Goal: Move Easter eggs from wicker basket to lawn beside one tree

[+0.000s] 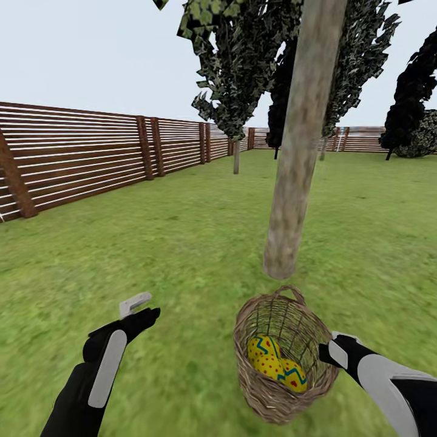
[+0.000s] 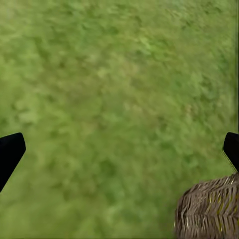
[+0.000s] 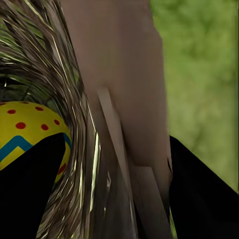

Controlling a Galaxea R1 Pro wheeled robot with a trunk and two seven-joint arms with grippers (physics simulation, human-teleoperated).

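The wicker basket (image 1: 280, 358) hangs tilted above the lawn (image 1: 152, 255) just in front of the tree's pale trunk (image 1: 300, 152). Yellow Easter eggs (image 1: 273, 361) with blue zigzags and red dots lie inside; I can tell two apart. My right gripper (image 1: 329, 352) is shut on the basket's rim at its right side. In the right wrist view one finger (image 3: 30, 189) is inside by an egg (image 3: 25, 127) and the other outside the woven wall (image 3: 84, 149). My left gripper (image 1: 141, 311) hangs open over bare grass, left of the basket (image 2: 209, 209).
A brown slat fence (image 1: 85, 155) runs along the left and the back. More trees (image 1: 233, 91) and dark cypresses (image 1: 409, 103) stand farther off. Grass spreads wide on the left and beyond the trunk.
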